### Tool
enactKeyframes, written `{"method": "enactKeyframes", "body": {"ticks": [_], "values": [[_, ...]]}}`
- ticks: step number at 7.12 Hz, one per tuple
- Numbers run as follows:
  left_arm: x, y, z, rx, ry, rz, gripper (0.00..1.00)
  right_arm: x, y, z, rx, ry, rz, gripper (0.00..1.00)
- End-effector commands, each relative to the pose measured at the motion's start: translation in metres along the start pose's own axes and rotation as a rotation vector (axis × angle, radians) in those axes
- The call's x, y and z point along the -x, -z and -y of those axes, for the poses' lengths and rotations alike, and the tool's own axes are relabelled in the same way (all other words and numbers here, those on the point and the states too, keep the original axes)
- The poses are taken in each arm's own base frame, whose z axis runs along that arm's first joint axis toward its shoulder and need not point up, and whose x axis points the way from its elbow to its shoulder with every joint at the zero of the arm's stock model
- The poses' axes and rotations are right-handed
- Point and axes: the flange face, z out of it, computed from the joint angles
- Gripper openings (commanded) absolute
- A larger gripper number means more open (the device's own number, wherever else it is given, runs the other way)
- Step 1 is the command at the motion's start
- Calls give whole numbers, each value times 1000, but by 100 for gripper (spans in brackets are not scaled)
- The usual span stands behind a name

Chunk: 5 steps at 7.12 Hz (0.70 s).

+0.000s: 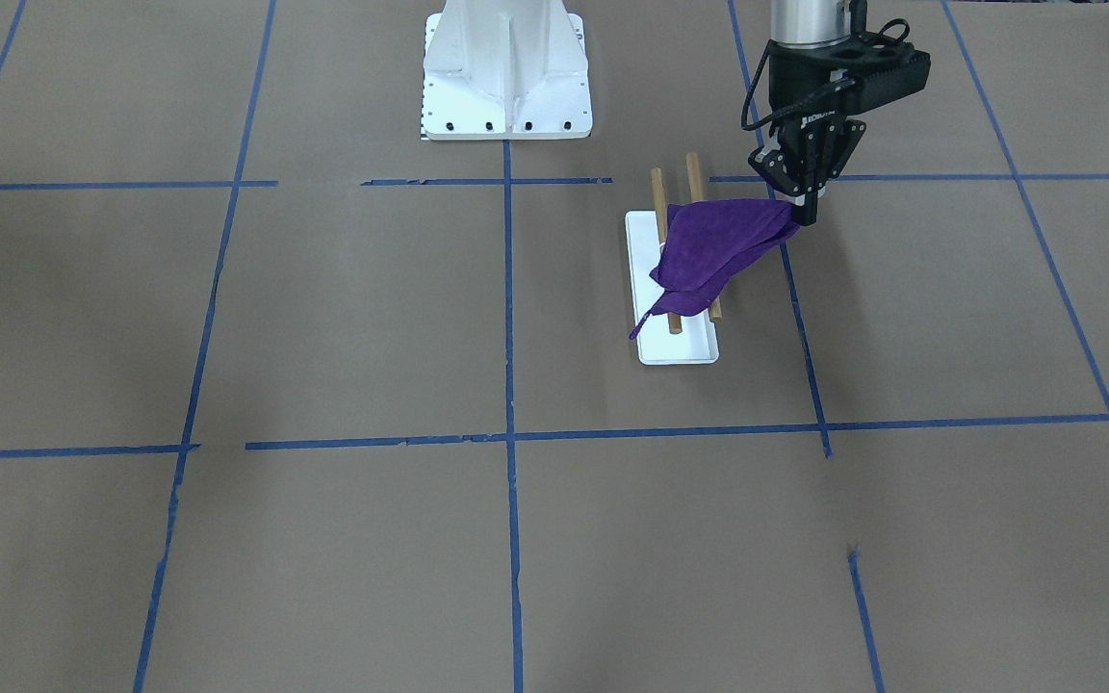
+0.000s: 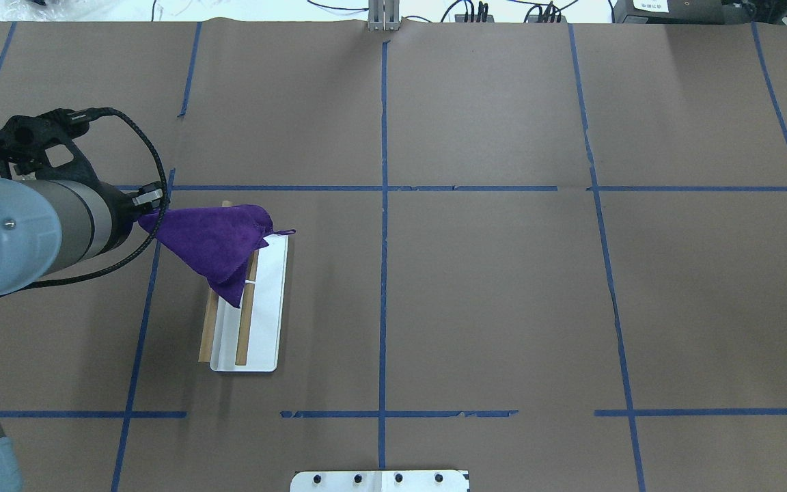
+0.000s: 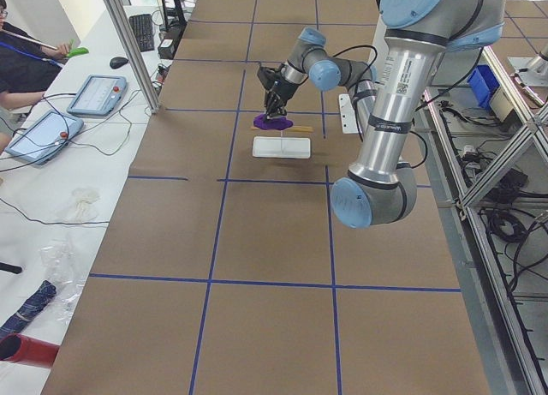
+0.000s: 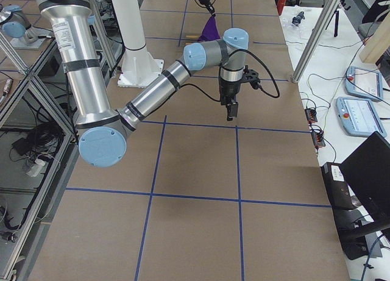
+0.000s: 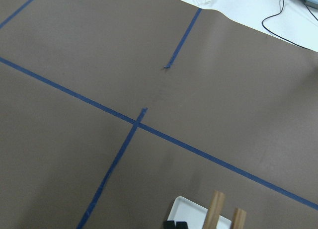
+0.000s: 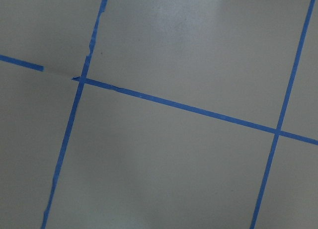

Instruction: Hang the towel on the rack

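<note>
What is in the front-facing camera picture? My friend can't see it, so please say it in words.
The robot's left gripper pinches one corner of a purple towel, which lies partly over a small rack with two wooden bars on a white base. They sit on a brown table marked with blue tape lines, the robot's white pedestal at the top.
</note>
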Motion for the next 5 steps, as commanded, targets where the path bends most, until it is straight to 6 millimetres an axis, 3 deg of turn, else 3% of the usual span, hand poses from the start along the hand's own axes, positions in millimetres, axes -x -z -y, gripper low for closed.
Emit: {"method": "enactKeyframes", "body": {"ticks": [1,4,5], "values": [[-8,-32,-6,1,-3,10,0,1,1,0,-3,1,0,100],[-4,-43,-7,0,-5,25,0,1,2,0,-4,2,1,100],[-4,-45,-7,0,-9,29,22,1,2,0,-4,2,1,100]]}}
